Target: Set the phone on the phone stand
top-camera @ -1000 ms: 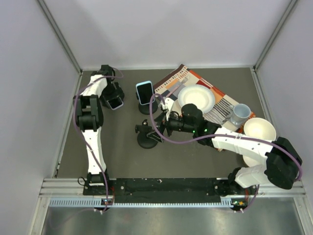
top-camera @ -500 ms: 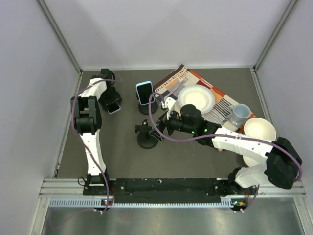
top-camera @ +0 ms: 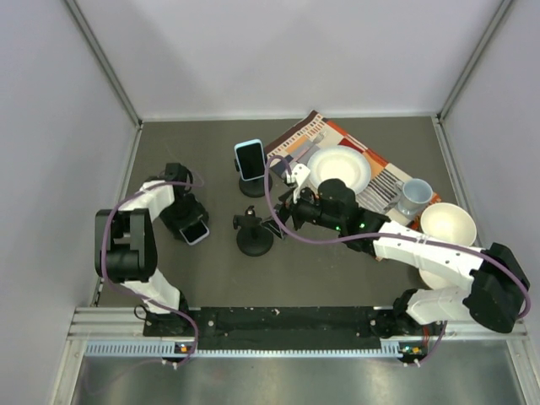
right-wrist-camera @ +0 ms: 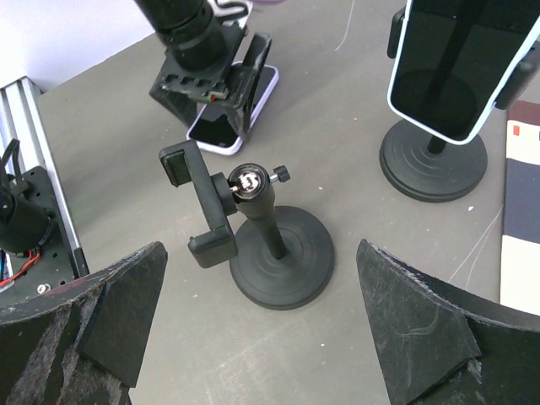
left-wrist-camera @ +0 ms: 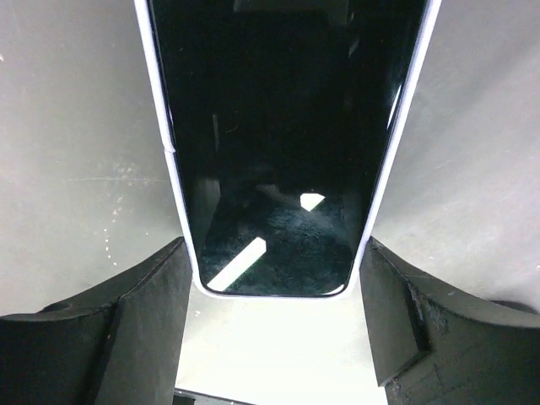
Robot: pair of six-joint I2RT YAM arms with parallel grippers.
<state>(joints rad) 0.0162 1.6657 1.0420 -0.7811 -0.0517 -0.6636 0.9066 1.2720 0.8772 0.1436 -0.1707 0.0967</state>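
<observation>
Lavender-edged, the phone is clamped by its long sides in the left gripper, low and just left of the empty phone stand. Right of that stand, the right gripper hangs spread wide and holds nothing, probably placed to steady it. Behind the stand, a second stand already carries a blue-edged phone.
</observation>
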